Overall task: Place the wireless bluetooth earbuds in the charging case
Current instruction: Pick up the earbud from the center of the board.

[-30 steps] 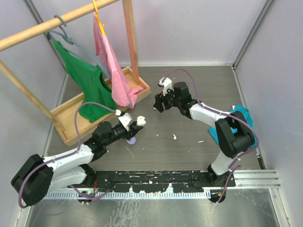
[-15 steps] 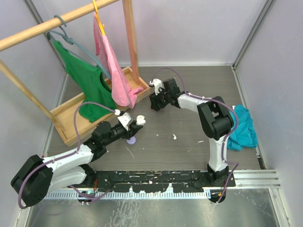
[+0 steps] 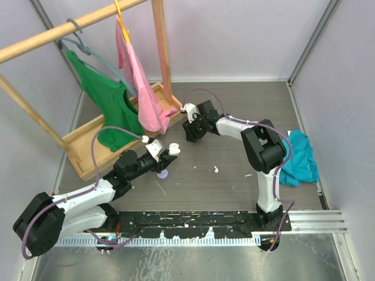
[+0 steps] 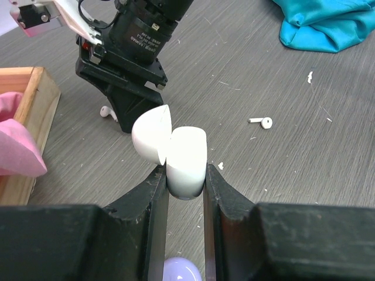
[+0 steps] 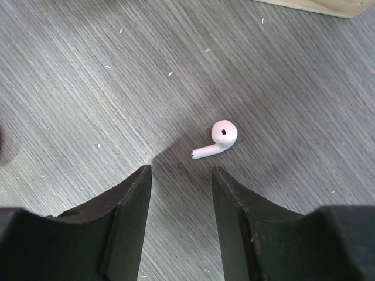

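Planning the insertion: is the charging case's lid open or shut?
Open: the charging case, in the left gripper, has its lid tilted back.

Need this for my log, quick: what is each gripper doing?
Left gripper: shut on the open charging case.
Right gripper: open, empty, near an earbud.

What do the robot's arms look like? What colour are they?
The left arm and the right arm are both made of rounded white tubes joined by chunky black joints. A thin purple cable loops along each one. A small white block sits near each wrist. The fingers are flat, black and blunt, two on each arm.
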You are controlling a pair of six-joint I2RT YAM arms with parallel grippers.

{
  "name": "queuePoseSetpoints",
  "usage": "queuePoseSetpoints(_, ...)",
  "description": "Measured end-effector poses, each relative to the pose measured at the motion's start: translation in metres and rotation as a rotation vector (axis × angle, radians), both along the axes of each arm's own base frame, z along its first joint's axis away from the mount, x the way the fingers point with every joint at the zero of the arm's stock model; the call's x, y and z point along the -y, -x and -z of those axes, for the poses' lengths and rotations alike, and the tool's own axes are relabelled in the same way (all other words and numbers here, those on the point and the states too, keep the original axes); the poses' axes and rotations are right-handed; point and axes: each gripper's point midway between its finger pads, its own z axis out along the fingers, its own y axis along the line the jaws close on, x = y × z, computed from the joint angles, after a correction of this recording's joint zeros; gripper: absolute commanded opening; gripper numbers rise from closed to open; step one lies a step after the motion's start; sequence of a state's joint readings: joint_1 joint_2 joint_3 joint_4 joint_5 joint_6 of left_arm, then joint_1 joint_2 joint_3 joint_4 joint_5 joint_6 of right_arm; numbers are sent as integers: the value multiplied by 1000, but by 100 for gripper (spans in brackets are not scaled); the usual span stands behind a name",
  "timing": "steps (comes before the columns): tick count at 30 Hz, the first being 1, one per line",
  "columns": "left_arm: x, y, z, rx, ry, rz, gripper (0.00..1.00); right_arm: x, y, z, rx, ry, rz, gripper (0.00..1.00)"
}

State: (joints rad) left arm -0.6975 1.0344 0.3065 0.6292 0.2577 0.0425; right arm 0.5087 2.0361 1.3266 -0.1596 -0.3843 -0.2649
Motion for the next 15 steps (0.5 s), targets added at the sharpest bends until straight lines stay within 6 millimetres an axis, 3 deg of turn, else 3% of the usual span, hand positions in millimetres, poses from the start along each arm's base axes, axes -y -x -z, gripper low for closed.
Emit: queuePoseSetpoints(15,-1,1,-3,3,3,0,0,-6,-18,0,28,31,147,53)
